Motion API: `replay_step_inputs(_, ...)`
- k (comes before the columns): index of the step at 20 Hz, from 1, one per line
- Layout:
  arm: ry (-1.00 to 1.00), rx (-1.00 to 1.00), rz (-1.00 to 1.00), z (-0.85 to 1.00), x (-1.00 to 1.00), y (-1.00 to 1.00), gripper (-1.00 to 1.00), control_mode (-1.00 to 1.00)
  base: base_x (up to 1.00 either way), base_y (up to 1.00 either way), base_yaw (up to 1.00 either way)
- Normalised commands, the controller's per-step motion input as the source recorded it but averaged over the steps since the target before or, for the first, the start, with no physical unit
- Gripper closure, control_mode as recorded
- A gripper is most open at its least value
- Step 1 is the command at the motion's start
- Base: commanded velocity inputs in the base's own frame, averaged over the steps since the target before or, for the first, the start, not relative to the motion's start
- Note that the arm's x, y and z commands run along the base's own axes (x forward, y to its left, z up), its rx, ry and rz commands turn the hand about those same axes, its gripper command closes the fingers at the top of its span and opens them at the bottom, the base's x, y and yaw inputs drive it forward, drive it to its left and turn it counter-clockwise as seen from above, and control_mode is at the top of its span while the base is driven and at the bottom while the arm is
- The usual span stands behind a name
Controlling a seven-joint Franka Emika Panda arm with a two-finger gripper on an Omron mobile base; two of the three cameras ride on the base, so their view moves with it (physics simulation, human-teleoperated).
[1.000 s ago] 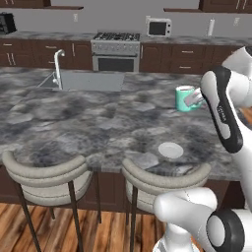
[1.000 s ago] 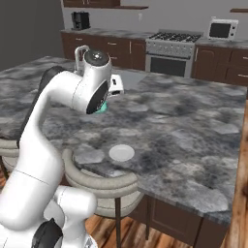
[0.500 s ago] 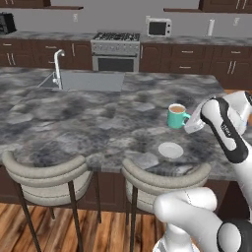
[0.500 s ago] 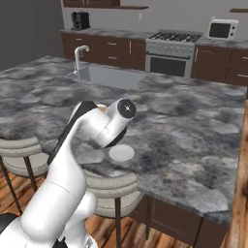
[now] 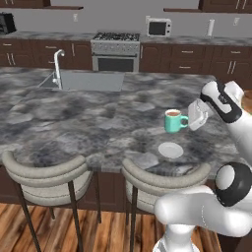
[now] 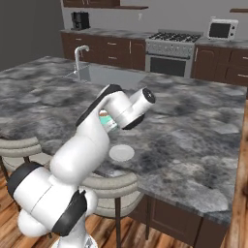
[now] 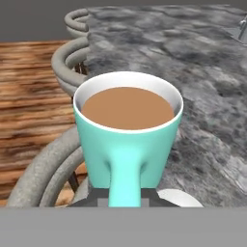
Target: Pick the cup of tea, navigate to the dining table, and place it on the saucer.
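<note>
The teal cup of tea (image 5: 173, 120) hangs upright above the grey marbled dining table (image 5: 88, 118), its brown liquid level. My gripper (image 5: 189, 121) is shut on its handle from the right. The white saucer (image 5: 171, 150) lies on the table just below the cup and a little nearer the front edge. In the right base view the cup (image 6: 107, 121) peeks out beside my forearm, above the saucer (image 6: 121, 153). In the hand view the cup (image 7: 128, 128) is close up, its handle between my gripper (image 7: 124, 197), and a sliver of saucer (image 7: 181, 198) shows beneath.
Two grey-cushioned stools (image 5: 49, 174) (image 5: 162, 174) stand at the table's near edge, only the right one near the saucer. A sink with a faucet (image 5: 59, 66) is set in the table's far left. Stove (image 5: 115, 47) and microwave (image 5: 158, 27) line the back wall.
The arm has brought the cup down and slightly left, from high over the table's right side to just above the saucer. The base has stayed put.
</note>
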Motion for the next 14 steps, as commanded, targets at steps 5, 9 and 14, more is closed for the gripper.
replay_step_inputs(5, -0.01, 0.0, 0.11, -0.53, 0.17, -0.13, 1.0, -1.0, 0.0, 0.0, 0.0)
replay_step_inputs(9, 0.0, 0.0, 0.06, -0.97, 0.05, -0.05, 1.0, -1.0, 0.0, 0.0, 0.0)
replay_step_inputs(14, -0.01, 0.0, 0.04, -0.5, 0.0, -0.1, 1.0, -1.0, 0.0, 0.0, 0.0)
